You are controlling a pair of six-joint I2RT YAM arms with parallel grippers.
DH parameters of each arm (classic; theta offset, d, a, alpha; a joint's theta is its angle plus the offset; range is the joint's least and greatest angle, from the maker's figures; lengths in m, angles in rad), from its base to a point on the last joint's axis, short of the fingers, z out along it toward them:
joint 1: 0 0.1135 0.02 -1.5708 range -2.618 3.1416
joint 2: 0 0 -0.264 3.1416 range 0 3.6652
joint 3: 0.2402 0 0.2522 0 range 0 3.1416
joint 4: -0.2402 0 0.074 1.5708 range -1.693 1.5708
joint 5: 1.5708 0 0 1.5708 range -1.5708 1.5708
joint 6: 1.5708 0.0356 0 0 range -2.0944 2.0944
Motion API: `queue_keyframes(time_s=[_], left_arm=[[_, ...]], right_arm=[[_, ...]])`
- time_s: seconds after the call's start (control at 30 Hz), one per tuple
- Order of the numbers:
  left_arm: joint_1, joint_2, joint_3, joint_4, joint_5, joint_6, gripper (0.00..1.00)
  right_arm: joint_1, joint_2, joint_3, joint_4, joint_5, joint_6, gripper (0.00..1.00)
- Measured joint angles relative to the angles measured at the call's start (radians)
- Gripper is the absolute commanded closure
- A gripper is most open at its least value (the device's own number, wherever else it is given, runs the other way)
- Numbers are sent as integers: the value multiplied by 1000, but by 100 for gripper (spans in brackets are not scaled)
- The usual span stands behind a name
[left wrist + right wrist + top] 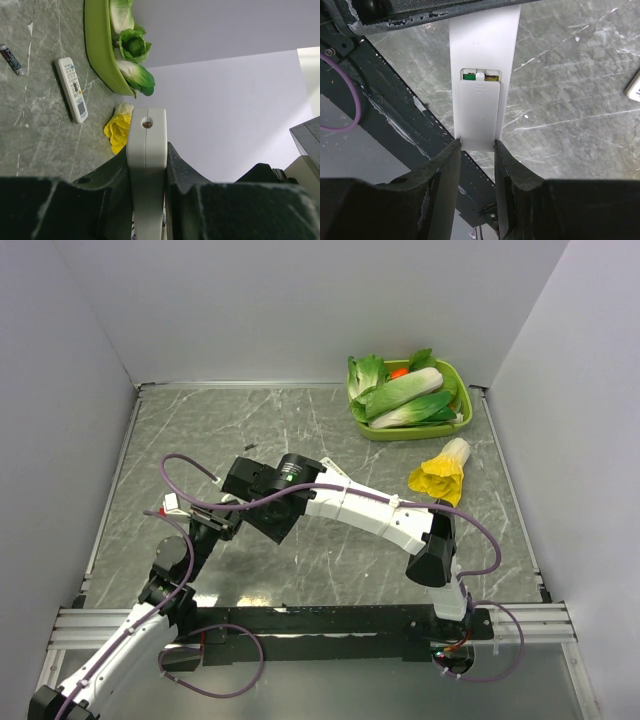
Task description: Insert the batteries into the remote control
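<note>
The slim white remote control stands edge-on between my left gripper's shut jaws. The right wrist view shows its back. The battery cover is slid partly over the compartment. In the gap above it, the green end of one battery and a metallic end show. My right gripper grips the battery cover's near end, one fingertip on each side. In the top view both grippers meet at the left, and the remote is mostly hidden there.
A wider white remote with coloured buttons lies on the marble table, and a small dark cylinder beyond it. A green tray of leafy vegetables sits at the back right, with a yellow vegetable in front of it.
</note>
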Motion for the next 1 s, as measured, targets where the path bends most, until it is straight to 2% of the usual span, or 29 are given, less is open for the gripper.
queue_keyframes(time_s=[1.0], left_arm=[[0, 1, 0, -1, 0, -4, 98]], right_arm=[[0, -7, -17, 0, -1, 6, 60]])
